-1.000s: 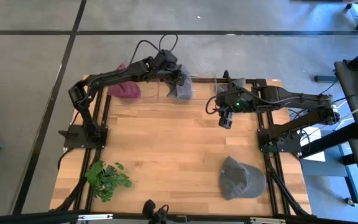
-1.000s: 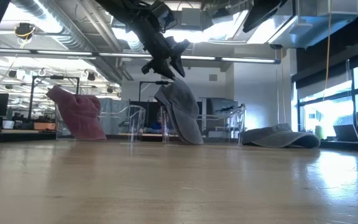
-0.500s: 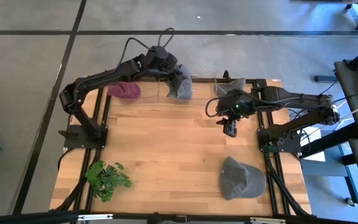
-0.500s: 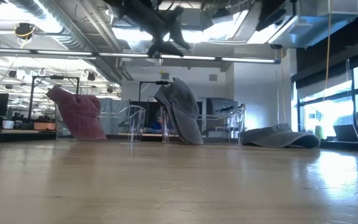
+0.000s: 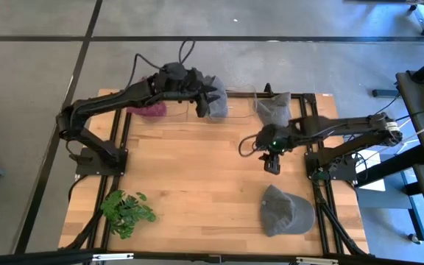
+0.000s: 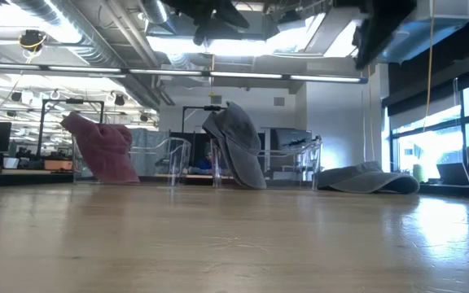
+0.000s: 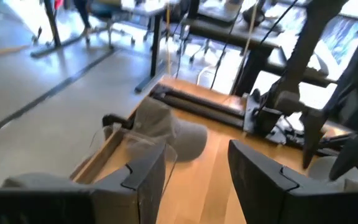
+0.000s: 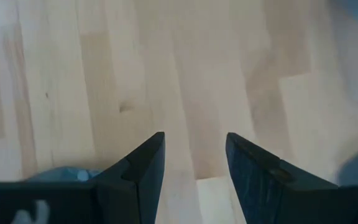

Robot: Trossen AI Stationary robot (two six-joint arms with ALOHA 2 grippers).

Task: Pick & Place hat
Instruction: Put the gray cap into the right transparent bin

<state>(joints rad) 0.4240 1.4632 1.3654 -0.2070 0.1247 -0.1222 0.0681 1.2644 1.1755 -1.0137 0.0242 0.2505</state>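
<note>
A grey cap lies flat on the wooden table near its front right corner. A second grey hat hangs over a clear stand at the far edge and also shows in the low view. A maroon hat sits on a stand to its left. A third grey hat lies at the far right and also shows in the left wrist view. My left gripper is open and empty, high above the middle grey hat. My right gripper is open and empty, pointing down over bare wood, on the far side of the grey cap.
A green plant lies at the table's near left corner. Clear stands line the far edge. Black frame rails run along both sides. Bare wood lies in the table's middle.
My left gripper has risen away from the middle grey hat, which stays on its stand. My right gripper has moved toward the table's near edge, closer to the grey cap, and stays open.
</note>
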